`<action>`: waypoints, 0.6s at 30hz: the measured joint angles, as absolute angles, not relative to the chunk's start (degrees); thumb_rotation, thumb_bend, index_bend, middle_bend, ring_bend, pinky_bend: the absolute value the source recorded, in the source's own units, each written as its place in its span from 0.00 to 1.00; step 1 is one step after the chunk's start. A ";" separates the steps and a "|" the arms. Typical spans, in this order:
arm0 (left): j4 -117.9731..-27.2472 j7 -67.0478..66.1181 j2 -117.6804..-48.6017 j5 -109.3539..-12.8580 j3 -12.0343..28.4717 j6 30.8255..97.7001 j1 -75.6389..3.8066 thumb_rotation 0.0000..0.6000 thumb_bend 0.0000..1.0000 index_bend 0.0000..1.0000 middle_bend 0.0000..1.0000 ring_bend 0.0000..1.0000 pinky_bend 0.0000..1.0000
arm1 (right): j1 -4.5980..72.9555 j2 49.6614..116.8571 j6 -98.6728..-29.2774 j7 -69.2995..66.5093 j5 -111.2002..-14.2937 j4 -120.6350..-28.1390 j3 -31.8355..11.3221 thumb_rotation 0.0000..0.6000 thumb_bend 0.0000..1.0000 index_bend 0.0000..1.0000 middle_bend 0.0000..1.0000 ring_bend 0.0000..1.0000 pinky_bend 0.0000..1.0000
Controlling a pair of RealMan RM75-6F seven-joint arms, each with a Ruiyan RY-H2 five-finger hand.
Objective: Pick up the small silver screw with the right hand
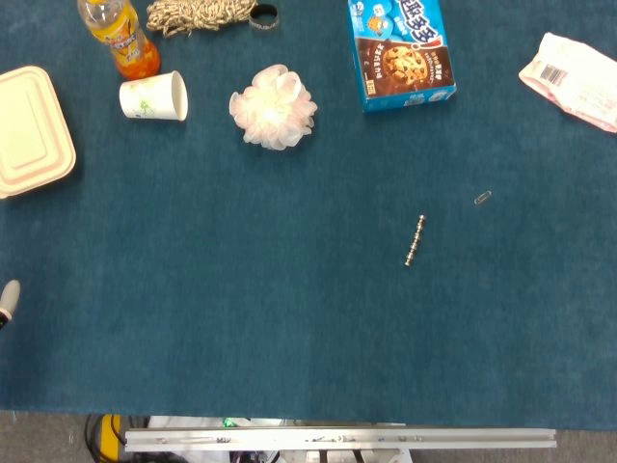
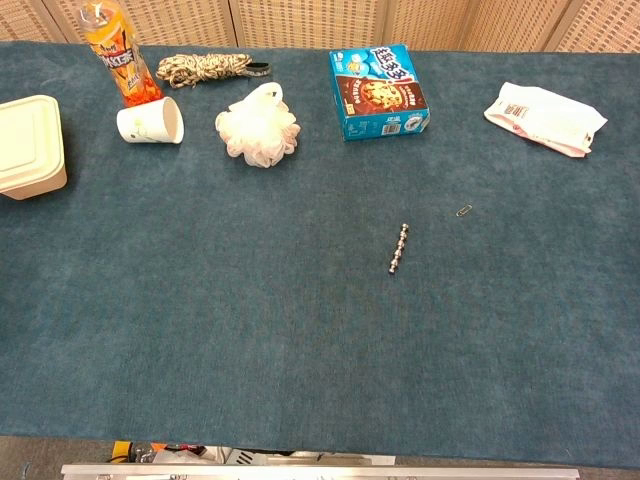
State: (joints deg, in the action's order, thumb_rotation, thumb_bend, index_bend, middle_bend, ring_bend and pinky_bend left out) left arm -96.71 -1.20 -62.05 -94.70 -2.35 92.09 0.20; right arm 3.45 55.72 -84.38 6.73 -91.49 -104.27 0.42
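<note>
The small silver screw (image 1: 415, 241) lies flat on the blue table cloth, right of centre, its long axis running near to far; the chest view shows the screw (image 2: 399, 249) too. Nothing touches it. A grey tip of my left hand (image 1: 8, 301) pokes in at the left edge of the head view, far from the screw; how its fingers stand is hidden. My right hand appears in neither view.
A paperclip (image 1: 482, 198) lies just right of the screw. Along the back are a cookie box (image 1: 401, 50), a white pouf (image 1: 273, 107), a tipped paper cup (image 1: 154, 96), an orange bottle (image 1: 123, 37), a rope (image 1: 198, 13) and a pink packet (image 1: 574, 79). A lunch box (image 1: 31, 130) sits far left.
</note>
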 measured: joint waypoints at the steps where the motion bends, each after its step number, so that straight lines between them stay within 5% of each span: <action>1: -96.63 -1.06 -62.06 -94.70 -2.30 92.06 0.17 1.00 0.32 0.03 0.13 0.13 0.03 | 3.47 55.68 -84.34 6.84 -91.51 -104.44 0.42 1.00 0.23 0.45 0.46 0.51 0.63; 18: -96.74 -0.65 -61.86 -94.94 -2.29 91.96 0.25 1.00 0.32 0.03 0.13 0.13 0.03 | 7.01 54.48 -78.70 7.46 -96.88 -107.04 1.59 1.00 0.23 0.45 0.50 0.53 0.64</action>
